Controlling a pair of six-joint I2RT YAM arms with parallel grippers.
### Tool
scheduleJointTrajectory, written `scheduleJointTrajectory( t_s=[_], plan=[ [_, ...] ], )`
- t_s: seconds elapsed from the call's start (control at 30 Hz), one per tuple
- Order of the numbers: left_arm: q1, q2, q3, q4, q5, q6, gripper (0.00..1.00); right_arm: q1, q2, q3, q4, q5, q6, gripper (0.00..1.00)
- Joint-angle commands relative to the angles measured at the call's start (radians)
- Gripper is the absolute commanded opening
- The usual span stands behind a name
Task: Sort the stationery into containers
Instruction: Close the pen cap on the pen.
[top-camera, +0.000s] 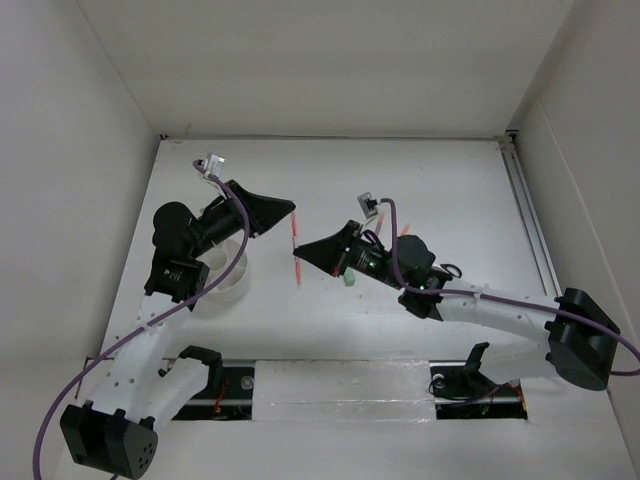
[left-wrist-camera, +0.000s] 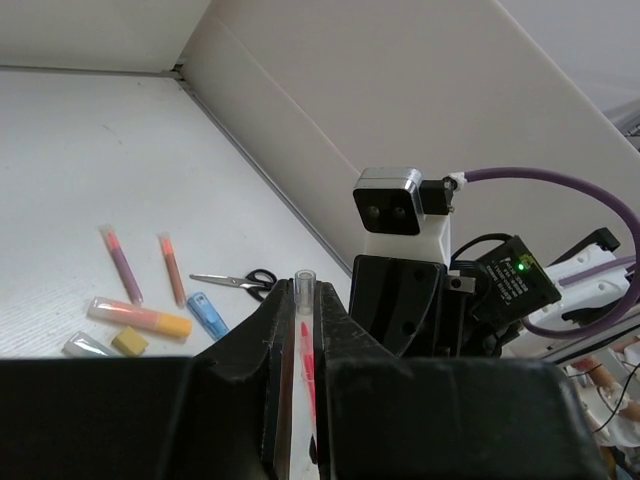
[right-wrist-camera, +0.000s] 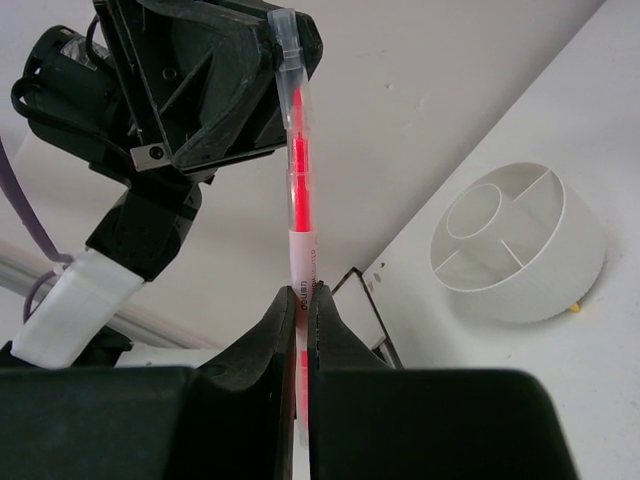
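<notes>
Right wrist | red pen (right-wrist-camera: 297, 190) print illegible | left tool (left-wrist-camera: 303, 305), right tool (right-wrist-camera: 303, 300) grip it

- red pen (right-wrist-camera: 298, 170): clear plastic barrel, glossy, red core showing through; white printed band lower down, duller.
- left gripper (left-wrist-camera: 300, 315), right gripper (right-wrist-camera: 303, 305): black plastic, matt, faintly grainy, edges scuffed pale.
- tub (right-wrist-camera: 560, 260): white plastic, smooth, soft sheen on wall and rims.
- table (left-wrist-camera: 80, 150): white, matt.
- scissors (left-wrist-camera: 235, 282): bright metal blades, black plastic loops.
- orange marker (left-wrist-camera: 140, 317), blue marker (left-wrist-camera: 208, 315): smooth plastic, partly translucent.
- yellow block (left-wrist-camera: 129, 342): dull, matt; material cannot be told.
- cable (left-wrist-camera: 560, 180): purple sheath, smooth, slight gloss.
- wrist camera (left-wrist-camera: 388, 205): silver-grey face with a metallic look, white plastic mount.
</notes>
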Motion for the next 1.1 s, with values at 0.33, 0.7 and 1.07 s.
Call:
scheduleJointTrajectory(
  t_s=[0.33, 0.7, 1.07],
  plan=[
    [0.000, -0.032, -0.020, 0.086, 0.033, 0.020, 0.00, -0.006, -0.009, 0.055, 0.140, 0.035, 0.036, 0.00],
    [0.000, -0.023, -0.020, 0.080, 0.043, -0.002, 0.00, -0.006, 0.025, 0.064, 0.204, 0.065, 0.057, 0.00],
    [0.000, 0.046, 0.055, -0.029, 0.053, 0.073, 0.00, -0.006, -0.026, 0.126, -0.012, 0.116, -0.087, 0.00]
  ],
)
